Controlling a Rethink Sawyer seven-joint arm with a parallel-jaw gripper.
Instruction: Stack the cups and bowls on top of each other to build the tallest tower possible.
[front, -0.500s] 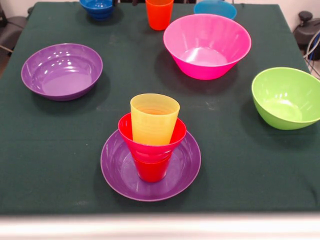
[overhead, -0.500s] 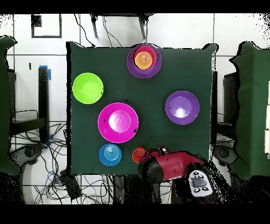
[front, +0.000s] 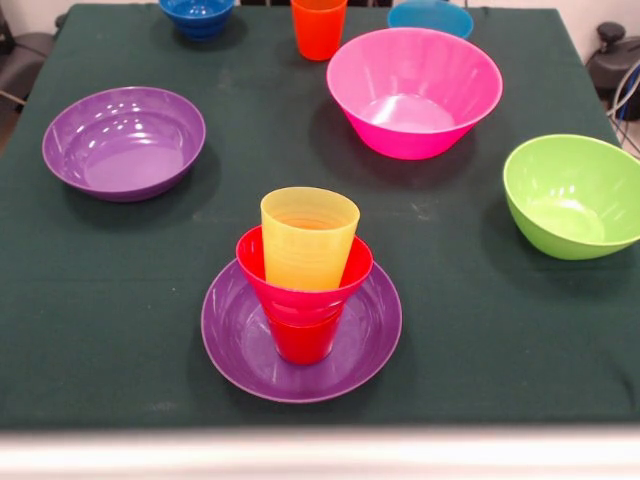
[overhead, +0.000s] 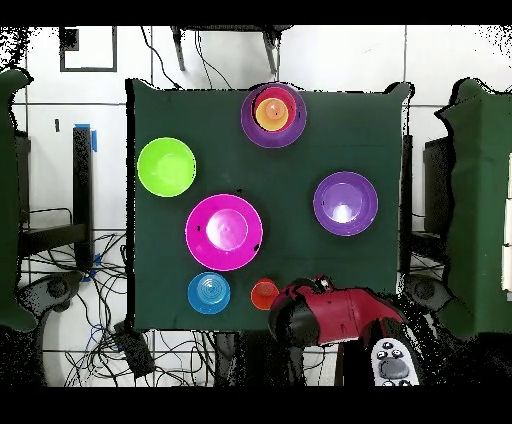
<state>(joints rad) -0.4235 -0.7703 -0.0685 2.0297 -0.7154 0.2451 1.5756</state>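
Observation:
The tower stands near the table's front edge: a shallow purple bowl (front: 235, 335) as base, a red cup (front: 300, 342) in it, a small crimson bowl (front: 262, 262) on that, and a yellow cup (front: 308, 235) on top. It also shows in the overhead view (overhead: 273, 113). The orange cup (front: 319, 28), the dark blue bowl (front: 197, 12) and the light blue bowl (front: 430, 15) stand at the far edge. My gripper (overhead: 300, 303) is at the end of the red arm beside the orange cup (overhead: 264, 293), over where the dark blue bowl is hidden. The front view does not show the gripper.
The second purple bowl (front: 123, 140) sits at the left, the big pink bowl (front: 414, 90) at the back middle, and the lime green bowl (front: 572, 195) at the right. The table has a dark green cloth (front: 120, 300). Chairs and cables surround it.
In the overhead view the arm has drawn slightly away from the orange cup, toward the base. The cups and bowls have not moved.

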